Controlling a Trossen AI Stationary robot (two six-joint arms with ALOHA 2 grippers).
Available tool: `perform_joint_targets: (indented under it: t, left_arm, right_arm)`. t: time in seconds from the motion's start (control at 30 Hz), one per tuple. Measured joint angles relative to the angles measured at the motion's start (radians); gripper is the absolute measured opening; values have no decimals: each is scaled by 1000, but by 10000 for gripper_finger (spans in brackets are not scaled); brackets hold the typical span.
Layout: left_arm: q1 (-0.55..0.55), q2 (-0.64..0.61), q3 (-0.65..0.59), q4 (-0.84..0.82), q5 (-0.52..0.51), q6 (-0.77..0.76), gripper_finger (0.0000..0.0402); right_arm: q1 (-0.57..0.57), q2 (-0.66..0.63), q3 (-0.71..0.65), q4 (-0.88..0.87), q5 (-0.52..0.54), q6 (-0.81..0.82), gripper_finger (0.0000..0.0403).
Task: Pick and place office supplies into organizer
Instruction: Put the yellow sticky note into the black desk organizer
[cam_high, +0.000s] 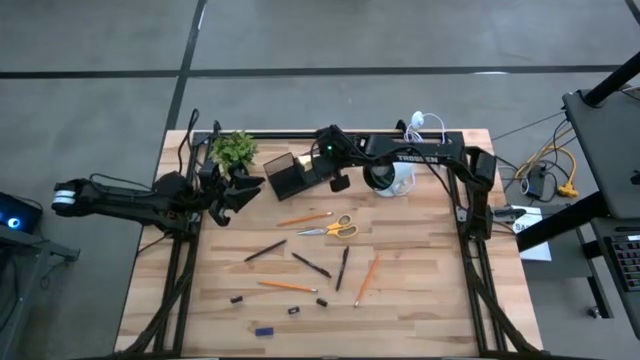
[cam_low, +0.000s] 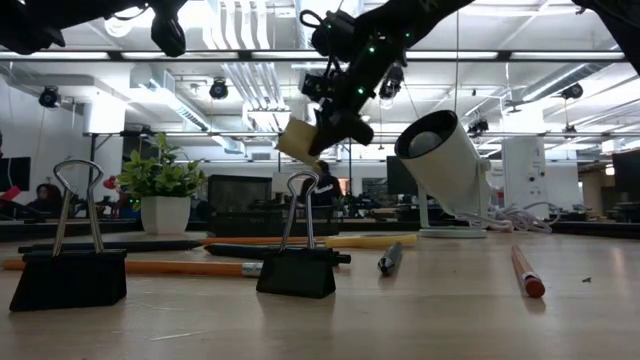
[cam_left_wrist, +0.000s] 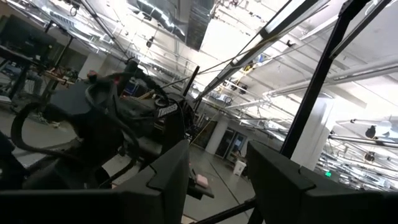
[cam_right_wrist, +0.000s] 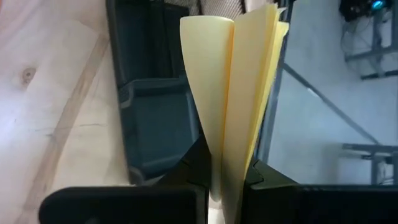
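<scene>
Right hand (cam_right_wrist: 227, 186) clamped on fanned yellow sticky-note block (cam_right_wrist: 233, 93), long axis upright, over black rectangular organizer (cam_high: 290, 175), left hand (cam_high: 245, 192) open at nine o'clock.

Two dark jointed metal robot arms, the left arm (cam_high: 130, 198) capped white at its outer end, the right arm (cam_high: 410, 155) marked with pale lettering, green indicator lights, black cables looped along the links, blunt matte-black fingers (cam_left_wrist: 163, 180)
</scene>
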Motion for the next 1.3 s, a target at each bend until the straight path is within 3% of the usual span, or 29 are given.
perform_joint_targets:
  t: [0.3, 0.7, 0.93, 1.3]
  left_arm:
    - [0, 1, -1, 0, 0, 0, 146]
    - [0, 0, -1, 0, 0, -1, 146]
    - [0, -1, -1, 3, 0, -2, 146]
    - [0, 1, -1, 1, 0, -1, 146]
  right_arm:
    - [-5, 12, 67, -38, 3, -89, 11]
    - [-25, 177, 237, -156, 37, -95, 11]
    - [-47, 191, 232, -176, 48, -170, 11]
    - [-53, 207, 210, -178, 10, -130, 11]
